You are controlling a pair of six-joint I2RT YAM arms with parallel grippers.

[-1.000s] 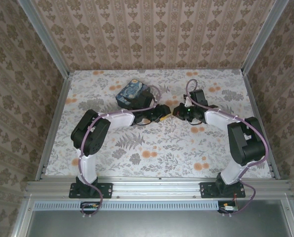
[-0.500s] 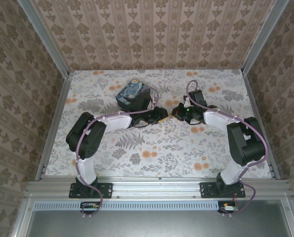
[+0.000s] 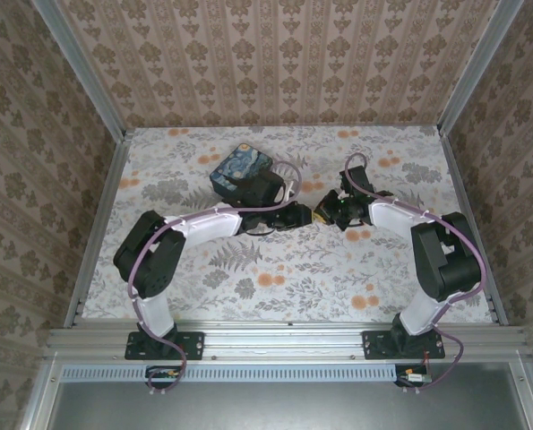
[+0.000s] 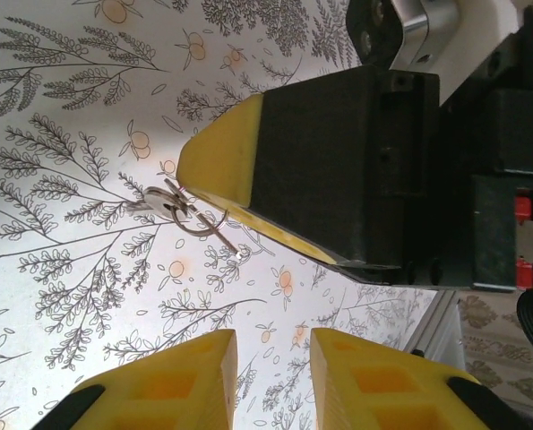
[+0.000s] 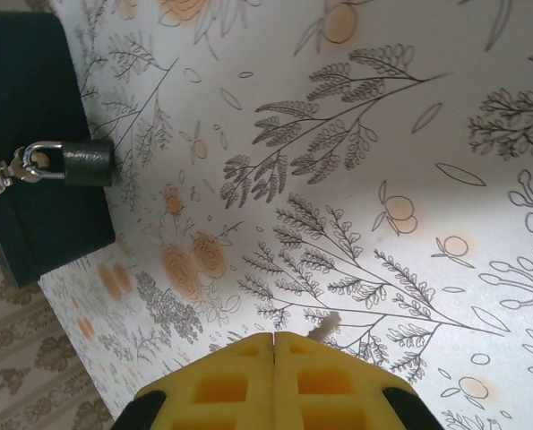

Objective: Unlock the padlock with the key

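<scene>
The padlock (image 5: 85,163) hangs on the box (image 3: 236,169) behind the left claw (image 4: 273,340); keys (image 4: 170,205) sit, apparently, at the right claw (image 5: 273,339) tip.

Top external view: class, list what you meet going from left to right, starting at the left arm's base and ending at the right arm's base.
left arm's base → blue swirly-print box → left gripper → right gripper → right arm's base

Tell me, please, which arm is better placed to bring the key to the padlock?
Likely right: the right gripper is shut on the keys; the left gripper is open and empty.
</scene>
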